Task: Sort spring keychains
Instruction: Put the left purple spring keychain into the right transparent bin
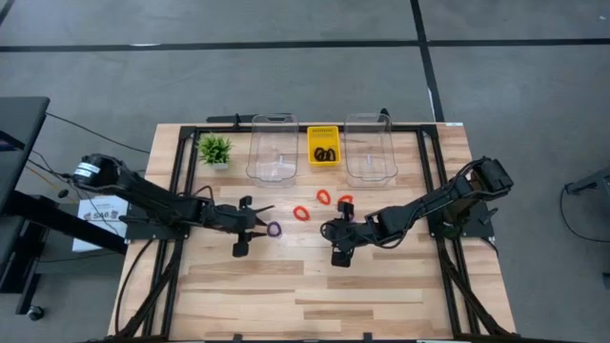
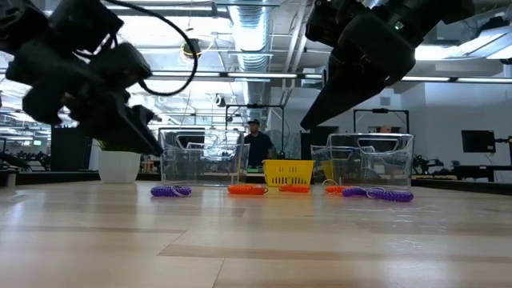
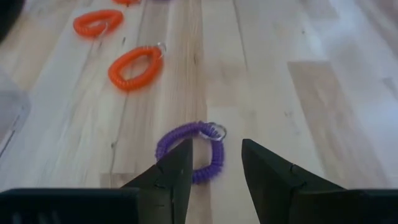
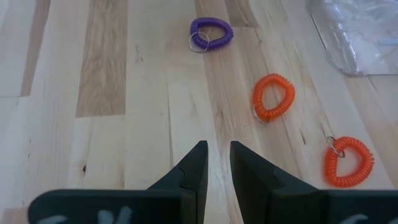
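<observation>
High view: table point(image 1: 315, 295) w/ both arms mid-board.
Left gripper point(image 3: 214, 163): jaws apart, empty — purple keychain point(image 3: 191, 151) just ahead, on wood.
Right gripper point(image 4: 214, 163): narrow gap, grasping nothing.
Orange keychains point(image 1: 323, 197): loose btwn grippers.
Yellow basket point(image 1: 322, 145): black keychains inside.

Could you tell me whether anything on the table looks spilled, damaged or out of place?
Nothing stands out. The red keychains and purple keychains lie loose on the table, unsorted, the black ones sit in the yellow bin, and both clear bins stand upright.
</observation>
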You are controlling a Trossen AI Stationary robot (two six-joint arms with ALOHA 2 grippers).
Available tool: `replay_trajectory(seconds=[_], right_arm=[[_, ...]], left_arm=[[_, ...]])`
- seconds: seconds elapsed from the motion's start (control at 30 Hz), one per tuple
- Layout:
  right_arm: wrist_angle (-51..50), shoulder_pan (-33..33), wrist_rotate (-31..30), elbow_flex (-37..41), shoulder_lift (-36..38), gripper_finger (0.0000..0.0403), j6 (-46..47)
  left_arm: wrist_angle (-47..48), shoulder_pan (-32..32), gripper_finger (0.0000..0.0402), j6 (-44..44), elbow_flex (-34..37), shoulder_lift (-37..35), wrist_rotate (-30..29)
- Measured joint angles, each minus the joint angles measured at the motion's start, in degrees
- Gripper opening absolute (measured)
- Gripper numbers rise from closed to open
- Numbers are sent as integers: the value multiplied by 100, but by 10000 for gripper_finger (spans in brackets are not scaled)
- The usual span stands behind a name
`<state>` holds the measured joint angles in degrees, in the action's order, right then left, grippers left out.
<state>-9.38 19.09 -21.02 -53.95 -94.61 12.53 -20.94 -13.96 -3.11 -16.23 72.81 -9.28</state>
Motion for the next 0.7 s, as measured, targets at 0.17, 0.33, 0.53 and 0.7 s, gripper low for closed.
replay_trajectory(seconds=[0.17, 0.33, 0.53, 0.7], right_arm=[[6, 0, 0, -2, 0, 58, 0], [4, 0, 0, -2, 0, 58, -2], [4, 0, 0, -2, 0, 58, -3], [4, 0, 0, -2, 0, 58, -4]], left_arm=[[-618, 223, 136, 166, -2, 656, 124], [-704, 487, 136, 165, -136, 1086, 555], [-752, 545, 136, 142, -181, 1361, 807], [-778, 545, 136, 139, -181, 1385, 807]])
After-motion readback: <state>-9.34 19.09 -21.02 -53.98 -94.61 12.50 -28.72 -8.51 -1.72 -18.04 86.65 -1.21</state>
